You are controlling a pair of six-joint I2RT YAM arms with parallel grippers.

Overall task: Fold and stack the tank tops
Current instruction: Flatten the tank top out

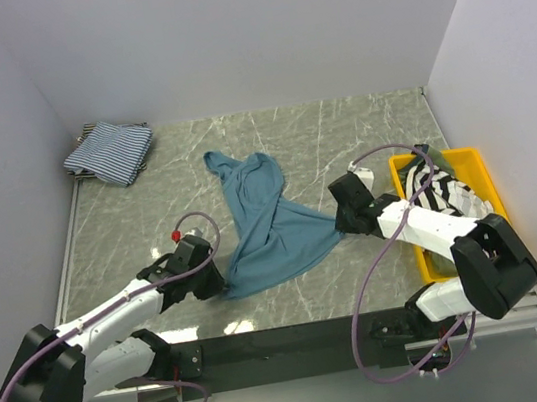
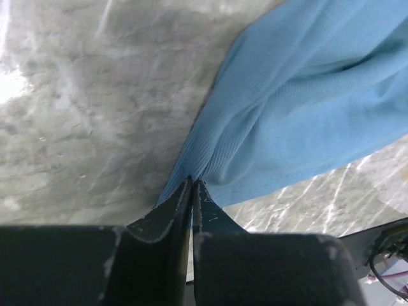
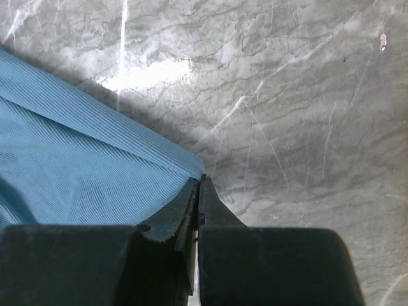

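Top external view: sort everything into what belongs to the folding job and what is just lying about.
Job: teal-blue tank top, pinched by the left gripper and the right gripper; folded blue-and-white striped top; black-and-white striped top; olive-green top.
Lying about: yellow tray, which holds the last two tops.

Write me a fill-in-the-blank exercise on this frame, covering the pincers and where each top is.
1. The left pincer and the right pincer are each ____ on the teal-blue tank top.
2. The folded fine-striped top lies in the far ____ corner of the table.
3. The black-and-white striped top sits in the ____ tray.

Missing words: shut; left; yellow.
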